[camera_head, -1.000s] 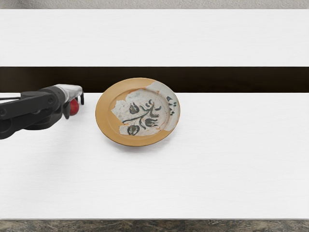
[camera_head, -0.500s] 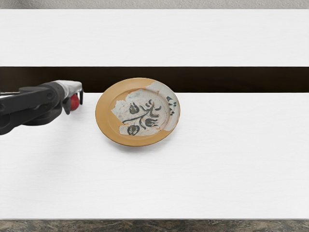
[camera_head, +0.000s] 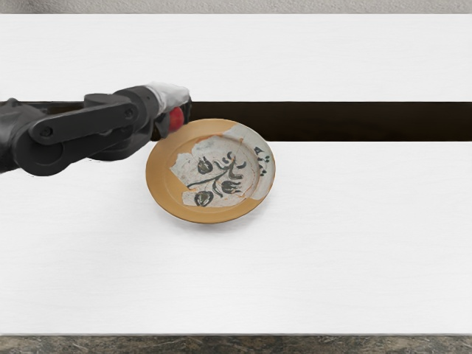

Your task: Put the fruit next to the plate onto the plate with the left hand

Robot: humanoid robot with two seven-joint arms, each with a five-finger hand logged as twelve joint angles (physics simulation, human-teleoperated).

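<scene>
L hand [camera_head: 168,103], fingers clamped on red fruit [camera_head: 177,119], by far-left rim of plate [camera_head: 158,183].

Red fruit [camera_head: 177,118] — gripped — beside the upper-left rim of the orange plate [camera_head: 157,184]

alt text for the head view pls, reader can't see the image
The left robot hand, on a dark arm entering from the left, holds a small red fruit at the upper-left rim of an orange plate with a dark floral drawing, on a white table.
</scene>
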